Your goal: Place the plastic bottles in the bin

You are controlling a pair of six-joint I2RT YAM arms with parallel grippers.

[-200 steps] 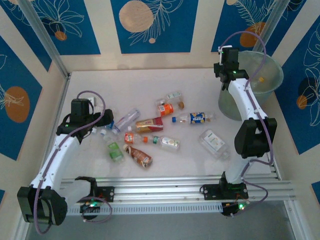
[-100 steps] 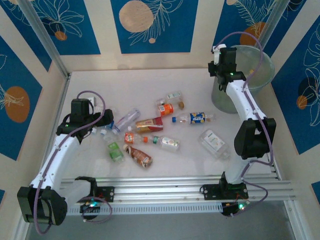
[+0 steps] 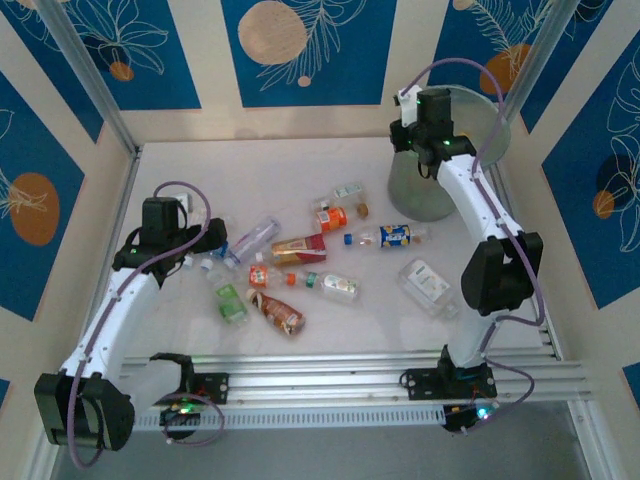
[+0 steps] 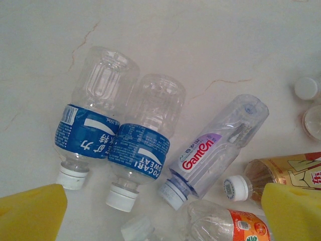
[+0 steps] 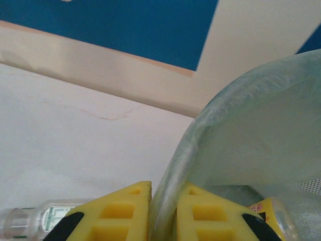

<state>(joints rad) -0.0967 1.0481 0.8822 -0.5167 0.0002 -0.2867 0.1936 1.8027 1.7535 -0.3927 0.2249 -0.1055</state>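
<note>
- step in hand: we judge this to be a repositioning of the bin (image 3: pixel 412 195), not yet a pick. the right hand (image 5: pixel 163 216) is clamped on its rim, one finger outside the wall and one inside.
- the bin stands at the far right of the tabletop (image 3: pixel 250 170) and looks upright. one bottle with a yellow-orange label (image 5: pixel 273 213) appears to lie inside it.
- the plastic bottles (image 3: pixel 300 250) lie scattered on their sides across the middle of the tabletop, apart from the bin's mouth.
- the left hand (image 4: pixel 161 206) hangs with its fingers wide apart, holding nothing. below it lie two blue-labelled bottles (image 4: pixel 143 150), side by side and touching, with a clear purple-labelled bottle (image 4: pixel 213 150) just beside them.
- next move, in our judgement: set the bin within reach of both arms and release the rim. then lower the left hand over the body of a single bottle.
- in the way: the blue-labelled pair touch, so the fingers may catch both. a blue-banded bottle (image 3: pixel 395 236) lies near the bin's base. a white cap (image 4: pixel 306 88) sits close by.
</note>
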